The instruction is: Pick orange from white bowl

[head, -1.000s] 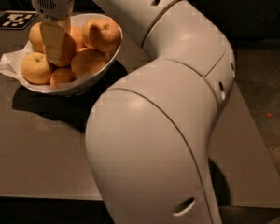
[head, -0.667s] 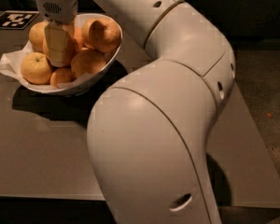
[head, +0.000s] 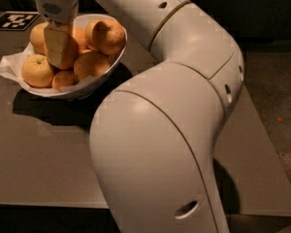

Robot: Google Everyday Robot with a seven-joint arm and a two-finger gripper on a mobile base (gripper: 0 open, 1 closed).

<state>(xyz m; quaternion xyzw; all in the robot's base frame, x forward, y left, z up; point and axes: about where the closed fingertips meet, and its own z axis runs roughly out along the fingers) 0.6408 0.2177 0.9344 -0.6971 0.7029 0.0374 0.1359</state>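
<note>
At the far left of the table point(head: 39, 169), beside a black-and-white marker point(head: 14, 20), sits the bowl point(head: 89, 87). Crumpled paper point(head: 7, 67) lines it and sticks out over its left rim. Several oranges point(head: 91, 64) are heaped inside, with a pale orange point(head: 38, 71) at the left edge and a large dimpled orange point(head: 106, 35) at the right. Near the middle of the heap lies the deep-coloured orange point(head: 72, 55). The gripper point(head: 58, 57) reaches down into the bowl and covers this fruit's left side; whether it is clamped on it or open I cannot tell. Rightwards, the white arm point(head: 184, 81) sweeps across the table, bends at a bulky elbow and drops to the lower edge.
</note>
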